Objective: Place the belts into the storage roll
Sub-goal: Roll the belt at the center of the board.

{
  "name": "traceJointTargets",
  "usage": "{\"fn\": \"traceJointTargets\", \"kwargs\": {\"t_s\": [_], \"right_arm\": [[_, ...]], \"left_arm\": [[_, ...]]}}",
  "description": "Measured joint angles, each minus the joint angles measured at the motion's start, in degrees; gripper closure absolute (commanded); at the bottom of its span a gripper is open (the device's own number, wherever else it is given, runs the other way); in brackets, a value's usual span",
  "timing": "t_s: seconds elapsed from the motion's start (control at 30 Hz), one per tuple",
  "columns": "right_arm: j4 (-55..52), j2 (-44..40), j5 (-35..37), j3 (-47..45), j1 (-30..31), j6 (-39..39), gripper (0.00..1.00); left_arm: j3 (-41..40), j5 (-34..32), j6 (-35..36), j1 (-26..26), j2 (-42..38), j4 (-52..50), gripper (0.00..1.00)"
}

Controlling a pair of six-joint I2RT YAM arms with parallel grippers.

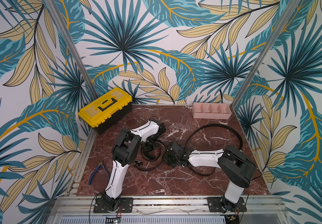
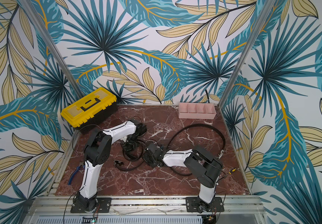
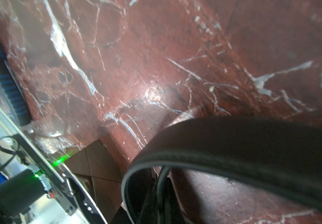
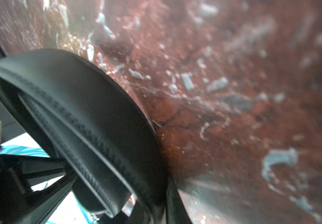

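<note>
Your left end effector (image 1: pixel 150 148) is closed at the half-coiled belt (image 1: pixel 147 169), surface (image 1: pixel 156 184) centre; grip unclear. Your right end effector (image 1: pixel 167 156) is at the same coil; open or closed, can't tell. 2nd belt (image 1: pixel 214 125) arcs near the right edge. Storage roll (image 1: pixel 210 116): far-right corner.

Both top views high above, angled down over the whole marble table (image 1: pixel 156 184); wrist views low, very close to black belt (image 3: pixel 233 145) on marble.
</note>
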Motion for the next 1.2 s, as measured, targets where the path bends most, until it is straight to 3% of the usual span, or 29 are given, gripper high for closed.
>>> {"fn": "traceJointTargets", "kwargs": {"t_s": [0.4, 0.63, 0.8, 0.9, 1.0, 1.2], "right_arm": [[8.59, -0.17, 1.36, -3.58, 5.60, 11.10, 0.83], [9.70, -0.20, 0.52, -3.58, 5.70, 13.20, 0.57], [10.32, -0.42, -0.92, -3.54, 5.66, 11.28, 0.51], [8.57, -3.74, -1.51, -4.44, 5.14, 6.56, 0.50], [4.33, -10.43, -2.34, -4.24, 3.39, -2.91, 0.45], [-6.16, -17.25, -4.50, 2.25, -0.66, -33.05, 0.42]], "left_arm": [[-0.63, 2.89, -8.72, -0.28, -0.22, 2.03, 1.00], [-0.87, 3.08, -9.51, -0.28, -0.31, 2.38, 1.00], [-0.96, 2.95, -9.18, -0.28, -0.33, 2.38, 1.00], [-1.11, 2.89, -8.55, -0.31, -0.42, 2.43, 1.00], [-1.25, 2.84, -7.91, -0.31, -0.42, 2.45, 1.00], [-1.36, 2.89, -6.78, -0.28, -0.57, 2.58, 1.00]]}}
